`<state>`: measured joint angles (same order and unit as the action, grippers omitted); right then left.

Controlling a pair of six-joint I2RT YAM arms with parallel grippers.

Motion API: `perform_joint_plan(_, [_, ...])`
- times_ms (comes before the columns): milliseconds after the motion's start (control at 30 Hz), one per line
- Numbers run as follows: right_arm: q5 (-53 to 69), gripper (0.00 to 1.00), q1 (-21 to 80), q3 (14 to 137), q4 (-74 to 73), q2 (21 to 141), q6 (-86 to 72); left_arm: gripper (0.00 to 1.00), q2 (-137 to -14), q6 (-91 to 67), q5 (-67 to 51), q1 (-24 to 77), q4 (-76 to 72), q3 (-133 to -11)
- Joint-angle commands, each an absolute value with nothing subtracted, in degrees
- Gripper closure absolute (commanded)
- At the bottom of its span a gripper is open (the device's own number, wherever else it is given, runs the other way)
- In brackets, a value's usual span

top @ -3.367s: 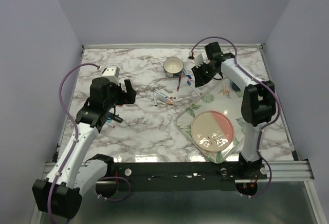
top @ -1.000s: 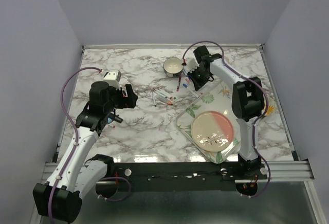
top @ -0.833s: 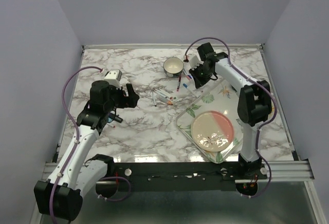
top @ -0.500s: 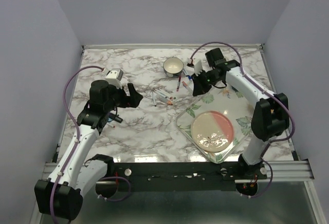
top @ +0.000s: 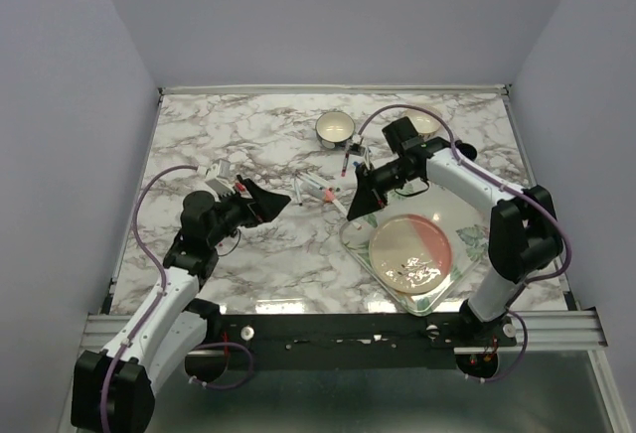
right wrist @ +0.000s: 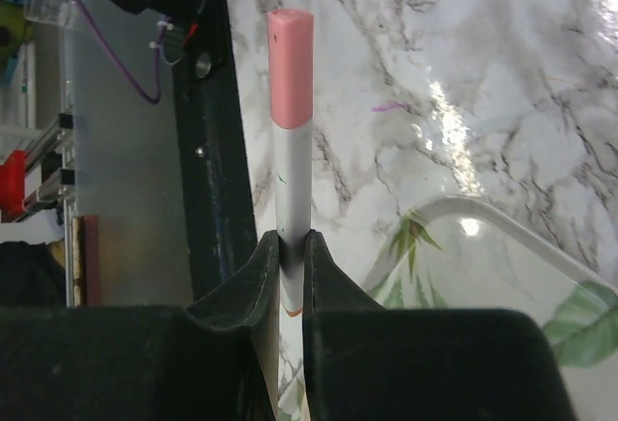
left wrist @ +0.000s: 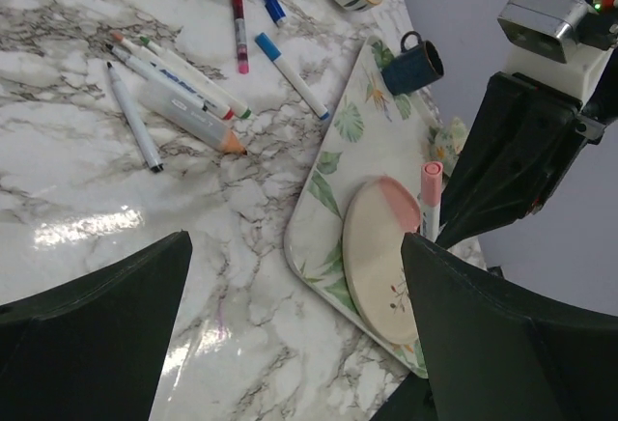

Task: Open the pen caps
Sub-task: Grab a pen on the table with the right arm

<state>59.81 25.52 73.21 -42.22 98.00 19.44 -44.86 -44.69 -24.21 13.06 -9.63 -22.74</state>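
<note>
Pen [right wrist: 292, 180] is clamped in the right pincer [right wrist: 291, 247], pink cap [right wrist: 291, 69] on its tip, well above the tray [top: 350, 239] rim. Left pincer [top: 266, 200] is held wide apart over the table [top: 248, 145], near scattered pens [left wrist: 183, 83].

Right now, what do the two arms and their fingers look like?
The left arm and right arm are built alike: white tubular links joined by bulky black joints. A thin purple cable loops along each. The fingers are matte black, broad and wedge-shaped. A white camera block is mounted at the right wrist.
</note>
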Motion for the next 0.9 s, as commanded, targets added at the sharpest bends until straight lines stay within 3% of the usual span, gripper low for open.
perform_joint_plan(0, [66.27,0.99,27.94,73.30,-40.87,99.58,19.07,0.02,-42.28,-54.22,-17.85,17.22,-19.77,-19.08])
perform_joint_plan(867, [66.36,0.99,30.06,73.83,-41.75,100.72,19.86,0.05,-43.94,-59.77,-5.01,28.38,-28.47,-15.91])
